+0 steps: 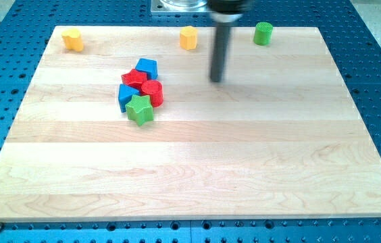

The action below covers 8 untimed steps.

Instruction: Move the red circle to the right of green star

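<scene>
From my remote station I see the wooden worktop (197, 175) lying on a blue perforated base (379, 54), and my tip (216, 80) stands on the bare wood in the upper middle part of the view. This arm has no jaws at all, only the straight dark rod, so nothing is held and nothing can be open or closed. The red circle (153, 92) sits inside a tight cluster of five blocks, which is at about 9 o'clock from my tip and well apart from it. In this cluster the green star (139, 110) is the lowest block, and the red circle touches it from about 1 o'clock. A red star (134, 77) is at about 10 o'clock from the red circle and touches it. A blue block (147, 67) is at the top of the cluster, and a second blue block (126, 96) is on its left side, just above the green star; their exact shapes I cannot tell. Along the top edge of the worktop there are three more blocks, well apart from the cluster: a yellow block (73, 40) at the left corner, another yellow block (188, 38) at about 11 o'clock from my tip, and a green cylinder (263, 33) at about 1 o'clock from my tip.
</scene>
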Each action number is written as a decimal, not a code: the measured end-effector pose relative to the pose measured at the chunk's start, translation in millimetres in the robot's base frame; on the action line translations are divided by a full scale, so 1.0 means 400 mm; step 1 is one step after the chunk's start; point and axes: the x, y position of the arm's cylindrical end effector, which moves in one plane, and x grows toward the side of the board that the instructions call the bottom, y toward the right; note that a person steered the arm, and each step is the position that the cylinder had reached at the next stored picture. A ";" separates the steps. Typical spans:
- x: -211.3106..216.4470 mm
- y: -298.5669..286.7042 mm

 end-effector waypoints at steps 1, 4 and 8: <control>0.042 -0.184; 0.065 -0.450; 0.014 -0.403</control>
